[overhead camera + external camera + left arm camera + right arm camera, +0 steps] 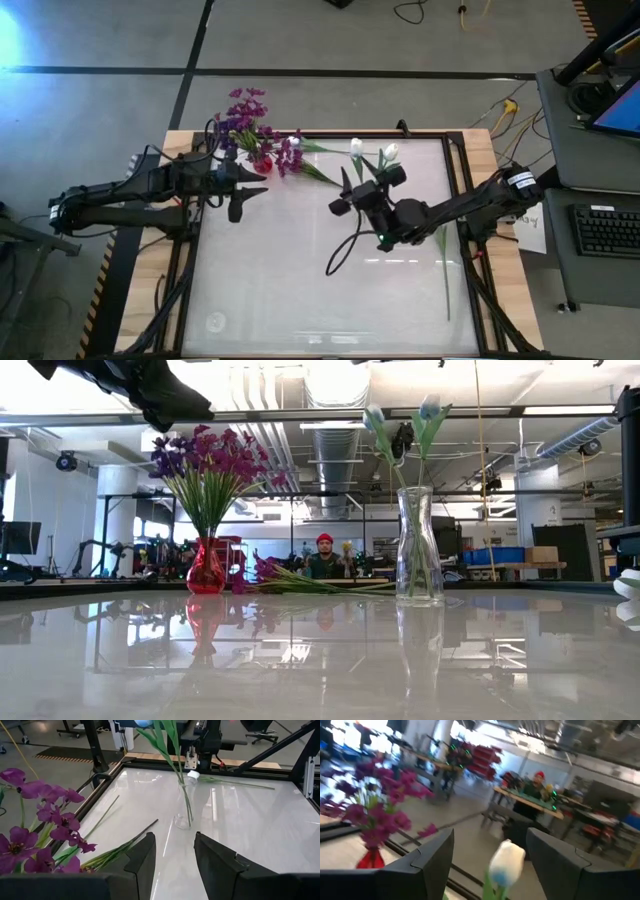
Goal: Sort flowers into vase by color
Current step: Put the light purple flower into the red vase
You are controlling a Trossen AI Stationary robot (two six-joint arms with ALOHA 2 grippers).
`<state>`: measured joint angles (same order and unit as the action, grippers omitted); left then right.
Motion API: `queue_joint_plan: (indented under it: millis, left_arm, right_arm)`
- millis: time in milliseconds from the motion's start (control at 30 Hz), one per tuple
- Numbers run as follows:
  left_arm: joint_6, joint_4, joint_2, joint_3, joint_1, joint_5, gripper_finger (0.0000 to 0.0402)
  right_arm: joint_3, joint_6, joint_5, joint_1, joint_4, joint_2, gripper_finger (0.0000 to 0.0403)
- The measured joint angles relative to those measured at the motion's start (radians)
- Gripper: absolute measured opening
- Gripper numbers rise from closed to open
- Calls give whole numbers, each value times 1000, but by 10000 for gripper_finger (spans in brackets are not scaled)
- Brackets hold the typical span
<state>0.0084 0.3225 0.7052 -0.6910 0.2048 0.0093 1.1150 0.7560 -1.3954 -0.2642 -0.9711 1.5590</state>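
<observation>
High view: a glossy white surface [300, 290] on grey floor; a loose stem lies near the right arm.

Low view: purple flowers [210, 460] fill a red vase [206, 568]; white flowers [405, 430] stand in a clear vase [418, 546]; a person sits behind.

Left wrist view: left pincer [172, 852] open, empty, beside the purple blooms.

Right wrist view: right pincer [490, 857] open around a white bud [506, 862], seemingly not touching.

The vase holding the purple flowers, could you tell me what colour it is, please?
Red, clearest in the low view: the vase.
</observation>
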Motion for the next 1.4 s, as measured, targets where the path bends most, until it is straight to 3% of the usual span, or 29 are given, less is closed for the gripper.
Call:
queue_joint_plan:
  millis: [133, 567, 933, 1200, 1400]
  left_arm:
    - [0, 0, -4, 0, 0, 0, 123]
    - [0, 0, -3, 0, 0, 0, 123]
    - [0, -4, 7, 0, 0, 0, 123]
    - [1, -60, 18, 0, 0, 1, 123]
    - [-2, -124, 121, 0, -13, 1, 123]
  right_arm:
    - [54, -31, -50, -9, 108, 0, 254]
    - [179, 110, -125, -44, 112, 1, 289]
    - [287, 249, -49, -13, 134, 1, 290]
    - [364, 62, 52, 32, 461, 0, 290]
    - [458, -163, 158, 38, 779, 0, 286]
